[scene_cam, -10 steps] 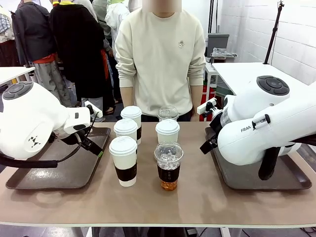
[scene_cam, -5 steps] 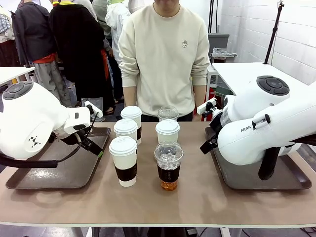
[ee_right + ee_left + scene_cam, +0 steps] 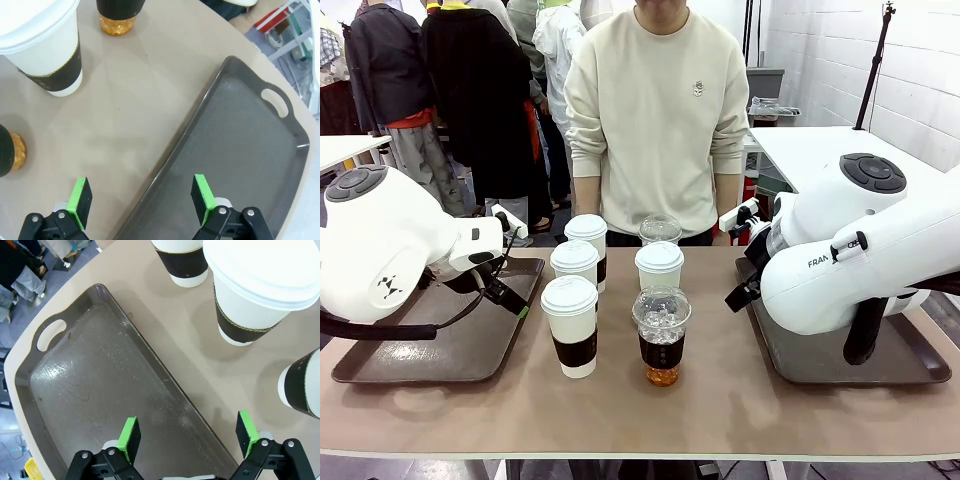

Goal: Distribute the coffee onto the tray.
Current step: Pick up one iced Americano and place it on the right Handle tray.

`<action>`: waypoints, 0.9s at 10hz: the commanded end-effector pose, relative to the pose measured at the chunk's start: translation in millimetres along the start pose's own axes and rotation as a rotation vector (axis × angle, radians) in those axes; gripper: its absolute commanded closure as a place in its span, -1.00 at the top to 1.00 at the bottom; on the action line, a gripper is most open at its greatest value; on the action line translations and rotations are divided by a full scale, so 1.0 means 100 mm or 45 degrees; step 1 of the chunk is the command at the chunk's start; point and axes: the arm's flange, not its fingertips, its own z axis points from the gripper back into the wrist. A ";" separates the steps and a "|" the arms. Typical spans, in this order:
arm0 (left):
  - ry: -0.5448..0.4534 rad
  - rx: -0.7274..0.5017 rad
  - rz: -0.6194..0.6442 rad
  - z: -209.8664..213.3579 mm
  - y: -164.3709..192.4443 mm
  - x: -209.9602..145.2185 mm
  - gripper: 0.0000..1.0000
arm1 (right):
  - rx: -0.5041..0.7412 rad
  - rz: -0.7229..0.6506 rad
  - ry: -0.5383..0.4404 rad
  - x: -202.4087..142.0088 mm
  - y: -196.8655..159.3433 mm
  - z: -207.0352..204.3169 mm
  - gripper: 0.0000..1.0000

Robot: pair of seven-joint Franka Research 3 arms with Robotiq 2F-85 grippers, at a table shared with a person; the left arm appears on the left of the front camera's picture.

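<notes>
The coffee stands in a cluster at mid-table: white lidded cups with brown sleeves [image 3: 570,325], [image 3: 575,268], [image 3: 586,243], [image 3: 660,268], and clear dome-lidded cups, one in front [image 3: 662,338] with amber liquid and one behind [image 3: 661,230]. A grey tray [image 3: 440,350] lies at the left and another tray [image 3: 820,360] at the right, both bare. My left gripper [image 3: 188,432] hangs open over the left tray's inner rim [image 3: 150,355], with white cups [image 3: 255,290] just beyond. My right gripper [image 3: 141,194] is open above the right tray's rim [image 3: 200,110], near a white cup [image 3: 45,50].
A person in a cream sweatshirt [image 3: 655,110] stands at the far edge, behind the cups, arms down. Bare tabletop [image 3: 720,410] runs along the front edge. More people stand at the back left, and a white table [image 3: 810,145] at the back right.
The person has shifted slightly to the right. Both arms and all the cups stay where they were.
</notes>
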 end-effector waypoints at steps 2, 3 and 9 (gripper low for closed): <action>-0.069 -0.005 -0.002 0.30 0.09 0.06 1.00 | 0.043 -0.033 -0.068 0.08 -0.12 0.25 1.00; -0.122 -0.046 -0.013 0.47 0.16 0.07 1.00 | 0.100 -0.040 -0.108 0.11 -0.17 0.39 1.00; -0.291 -0.242 -0.149 1.18 0.59 -0.04 1.00 | 0.299 -0.031 -0.297 -0.02 -0.47 1.05 1.00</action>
